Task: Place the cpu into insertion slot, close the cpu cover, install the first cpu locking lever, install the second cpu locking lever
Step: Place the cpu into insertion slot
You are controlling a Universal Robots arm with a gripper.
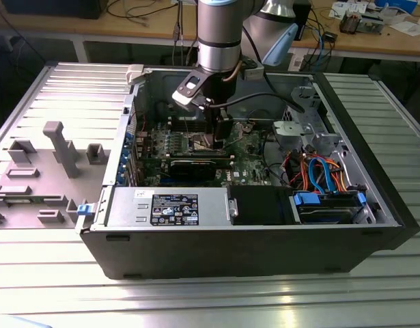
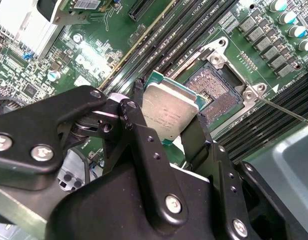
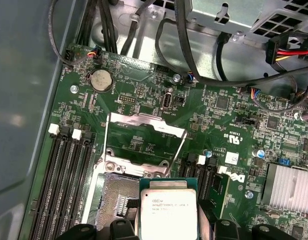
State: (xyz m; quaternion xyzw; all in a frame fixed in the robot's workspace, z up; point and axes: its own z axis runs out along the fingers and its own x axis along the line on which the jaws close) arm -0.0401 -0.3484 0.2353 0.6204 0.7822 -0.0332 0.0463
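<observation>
Exterior view: hard to make out much at the working end. Reaching steeply down into the open computer case (image 1: 264, 253) on the ribbed metal surface (image 1: 196, 301), with the arm (image 1: 220, 41) cut off by the upper edge and the claw (image 1: 214, 140) sunk low over the green motherboard (image 1: 254, 154), near the middle of the case. Too small and dark there to tell gripping parts from chip. Grey plastic fixtures (image 1: 59, 147) lying on the surface at the exterior view's left, well apart from the arm.

Second wrist view: far plainer. Clamped on the cpu (image 2: 171, 115), with black fingers (image 2: 143, 135) pressing two opposite edges and the dull silver top facing the camera. Held apart from the insertion slot (image 2: 219, 92), not seated – just beside it, hiding one corner of the rim. Pin field bare and uncovered. Long black memory slots (image 2: 184, 25) running alongside the socket. One thin locking lever (image 2: 286, 112) jutting from a socket corner, its far end cut off at the picture's edge.

First wrist view: fingertips (image 3: 123, 227) barely in frame, mostly cut off. Cpu likewise cut at the edge, overlapping one side of the insertion slot (image 3: 113, 197) and hiding that part. Cpu cover (image 3: 146, 145) swung open at its hinge beyond the socket, with thin locking levers (image 3: 182, 145) unlatched alongside it. Further off on the board, a round coin battery (image 3: 101, 80) and a finned heatsink (image 3: 289, 185), with black cables (image 3: 204, 70) looping past.
</observation>
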